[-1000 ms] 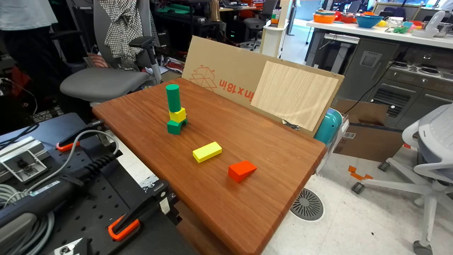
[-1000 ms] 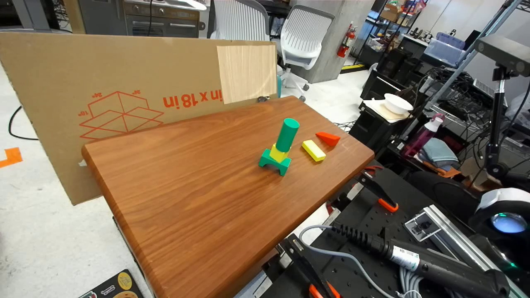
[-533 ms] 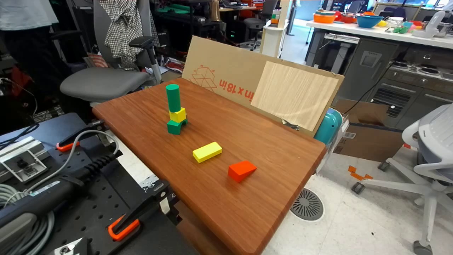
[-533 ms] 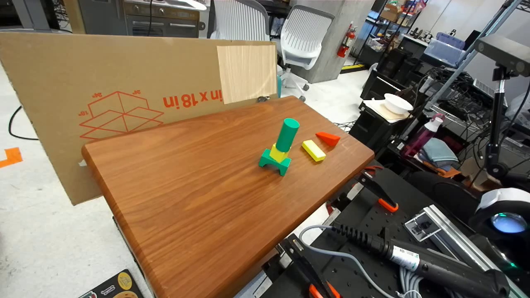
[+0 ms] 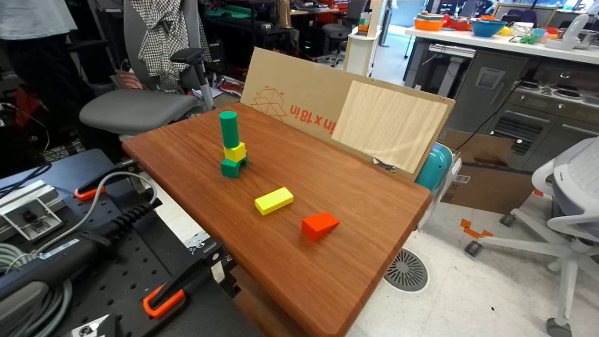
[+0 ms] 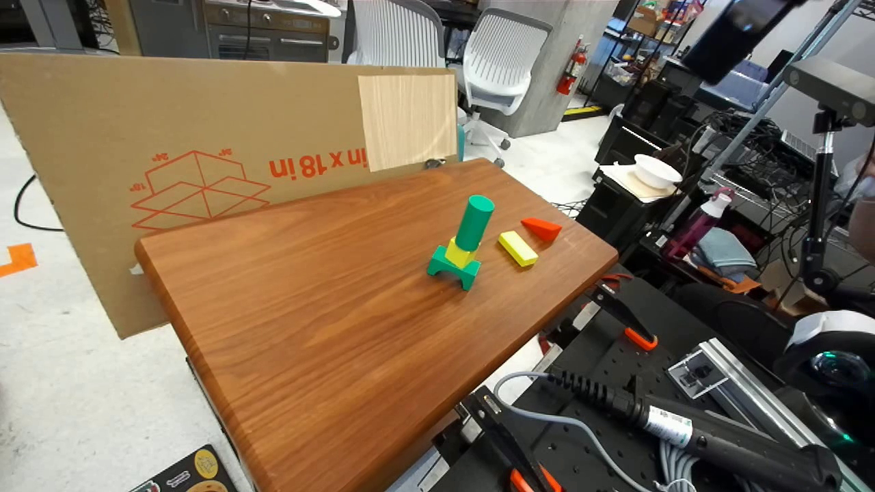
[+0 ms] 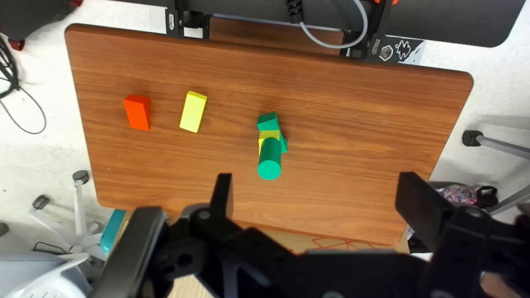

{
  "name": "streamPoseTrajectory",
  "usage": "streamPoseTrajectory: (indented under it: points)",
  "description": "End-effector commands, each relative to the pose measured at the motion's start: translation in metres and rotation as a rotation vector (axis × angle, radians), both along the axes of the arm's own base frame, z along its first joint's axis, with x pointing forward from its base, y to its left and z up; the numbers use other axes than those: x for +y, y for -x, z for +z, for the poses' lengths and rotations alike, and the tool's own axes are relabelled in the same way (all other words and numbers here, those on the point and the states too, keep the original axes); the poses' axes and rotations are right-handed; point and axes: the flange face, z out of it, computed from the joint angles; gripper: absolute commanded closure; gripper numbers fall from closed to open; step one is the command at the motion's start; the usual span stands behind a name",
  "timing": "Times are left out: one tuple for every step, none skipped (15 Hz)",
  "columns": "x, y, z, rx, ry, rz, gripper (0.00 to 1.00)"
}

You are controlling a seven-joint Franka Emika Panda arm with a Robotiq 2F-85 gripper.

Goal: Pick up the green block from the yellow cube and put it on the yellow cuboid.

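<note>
Green block [image 5: 229,130], cylindrical, stood upright on top of the yellow cube [image 5: 235,152] in both exterior views. Green arch block [image 5: 230,168] sat directly under the cube, on the wooden table [image 6: 307,307]. Yellow cuboid [image 5: 274,201] lay flat near the cube, apart from it. Red-orange wedge [image 5: 320,226] lay farther from the cube, past the cuboid. In the wrist view the green block hid part of the cube. Gripper [image 7: 316,182] was well apart from the cube, released, its fingers [image 7: 220,193] spread wide above the table.
</note>
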Motion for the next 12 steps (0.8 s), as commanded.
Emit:
streamPoseTrajectory:
  points:
    - [-0.021,-0.038,-0.046,0.028,-0.068,0.048,0.0]
    - [-0.027,-0.047,-0.057,0.038,-0.083,0.066,0.0]
    - [-0.031,-0.056,-0.066,0.043,-0.099,0.078,0.0]
    - [-0.036,-0.064,-0.074,0.05,-0.116,0.084,0.0]
    - [-0.039,-0.071,-0.08,0.06,-0.131,0.093,0.0]
    - [-0.04,-0.078,-0.085,0.069,-0.143,0.102,0.0]
    - [-0.041,-0.085,-0.09,0.081,-0.153,0.109,0.0]
    - [-0.041,-0.092,-0.095,0.093,-0.166,0.115,0.0]
    - [-0.04,-0.1,-0.1,0.1,-0.168,0.117,0.0]
    - [-0.039,-0.106,-0.104,0.109,-0.175,0.122,0.0]
    - [-0.038,-0.113,-0.108,0.113,-0.172,0.123,0.0]
    - [-0.037,-0.12,-0.112,0.113,-0.174,0.123,0.0]
